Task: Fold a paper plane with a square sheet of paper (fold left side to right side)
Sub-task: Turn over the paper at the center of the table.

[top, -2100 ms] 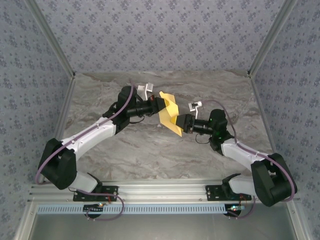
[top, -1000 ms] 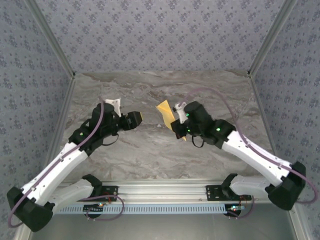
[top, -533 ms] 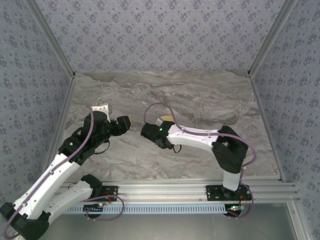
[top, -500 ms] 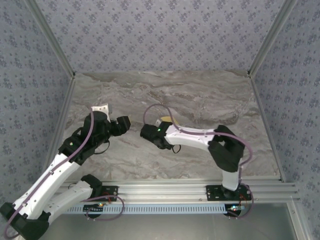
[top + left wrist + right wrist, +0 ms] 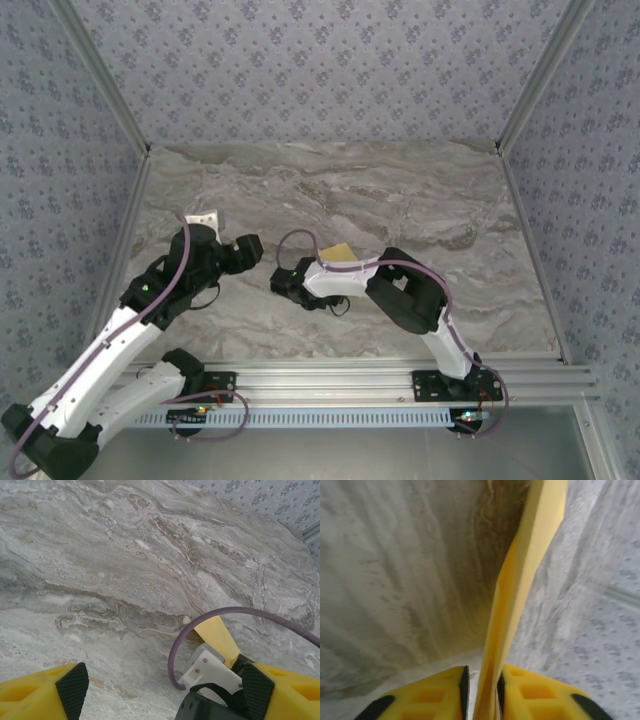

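1. Left gripper (image 5: 164, 681): the fingers (image 5: 47, 696) are spread wide, and nothing lies between them. In the top view this gripper sits over the left-centre part of the marble-patterned desk (image 5: 430, 195), aimed toward the end of the right arm (image 5: 345, 272).

2. Right arm: it is bent sharply, with the elbel raised near the front rail (image 5: 330, 375) and the forearm reaching left across the desk. A purple cable (image 5: 200, 622) loops above its wrist. In the left wrist view the cable arches just ahead of the left fingers.

3. Right gripper (image 5: 482, 675): the fingers (image 5: 437, 694) stand only slightly apart. The folded yellow-orange paper sheet (image 5: 525, 570) sits in the narrow gap between them. It lies against one pad, and a thin pale slit shows between it and the other pad.

4. Paper position: from the right fingers the sheet extends away as a slim folded strip, seen nearly edge-on. In the top view a small yellow patch of it shows near the middle of the desk, just beyond the right arm's white link and well apart from the left gripper. Whether the far end touches the desk cannot be determined.
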You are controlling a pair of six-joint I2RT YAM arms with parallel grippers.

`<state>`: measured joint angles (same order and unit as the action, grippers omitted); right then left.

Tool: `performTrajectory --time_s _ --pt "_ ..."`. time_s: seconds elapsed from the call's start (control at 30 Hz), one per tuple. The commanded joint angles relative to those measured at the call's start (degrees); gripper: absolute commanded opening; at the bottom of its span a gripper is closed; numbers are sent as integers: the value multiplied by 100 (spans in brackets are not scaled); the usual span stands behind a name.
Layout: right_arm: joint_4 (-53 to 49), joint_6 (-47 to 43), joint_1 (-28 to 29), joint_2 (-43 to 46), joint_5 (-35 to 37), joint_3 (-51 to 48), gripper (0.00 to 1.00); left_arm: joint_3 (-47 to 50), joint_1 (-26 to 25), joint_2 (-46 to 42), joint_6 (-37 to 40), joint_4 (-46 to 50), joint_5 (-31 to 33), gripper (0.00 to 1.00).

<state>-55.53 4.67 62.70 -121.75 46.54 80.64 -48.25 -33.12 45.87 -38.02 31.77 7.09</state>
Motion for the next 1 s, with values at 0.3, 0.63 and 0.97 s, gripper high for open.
performTrajectory --time_s 0.3,0.63,0.97 --pt "717 240 125 2522 -2734 -774 89 658 514 847 -660 -1571 -2057 85" --pt "2953 826 -1845 5467 -5311 -2662 100 861 -172 2603 -1241 -3560 -2910 84" --pt "4461 2066 -3915 6429 -7299 -4428 100 11 -822 4680 -1417 -4365 -3060 80"
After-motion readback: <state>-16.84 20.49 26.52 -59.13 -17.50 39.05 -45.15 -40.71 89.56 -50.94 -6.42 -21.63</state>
